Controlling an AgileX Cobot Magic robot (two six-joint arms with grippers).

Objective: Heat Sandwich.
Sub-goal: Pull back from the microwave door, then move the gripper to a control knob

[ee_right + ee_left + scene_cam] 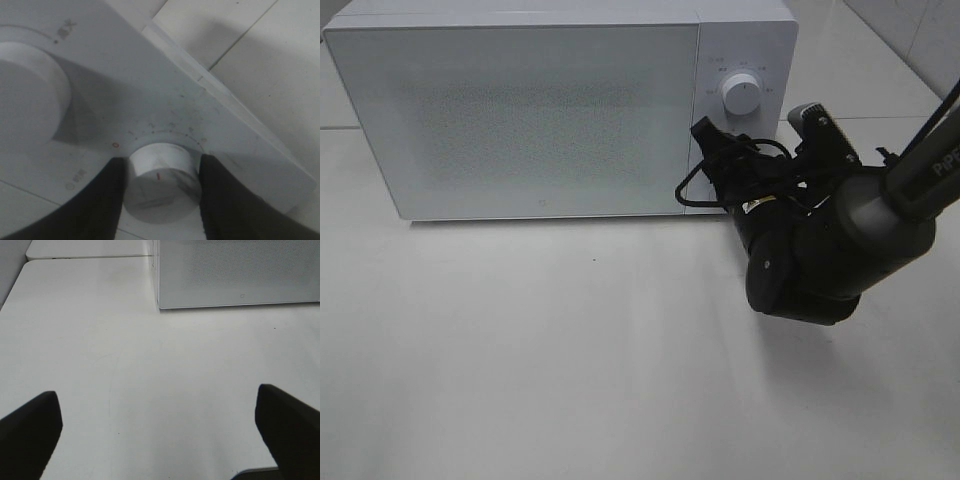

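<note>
nearest the high camera lay the bare white surface (570, 380), and the left fingers (30, 435) hung above it spread wide apart, holding nothing and well clear of the microwave (520, 110). further in, the right arm (820, 250) reached across to the control panel, and the right fingers (100, 205) were clamped on the lower dial (160, 187), one pressed against each side of the small white knob with its red index line. an orange zero and a row of tiny numbers curved along the panel just beside that knob. the larger upper dial (741, 96) was untouched. behind it all the door (510, 120) was shut. the sandwich was in none of the views. it was most likely inside, though the speckled door hid the interior, so that was only a guess. the step in hand looked like setting the time. the knob was smooth and short, so the fingers might slip round it when the wrist twisted, leaving the timer unset. a twist off the knob's axis could pull the grip loose or drag the fingers onto the panel. too much turn would set a long run and overheat the bread, and the fine scale gave little margin. pushing inward during the turn could also shove the light oven back across the slick surface.
</note>
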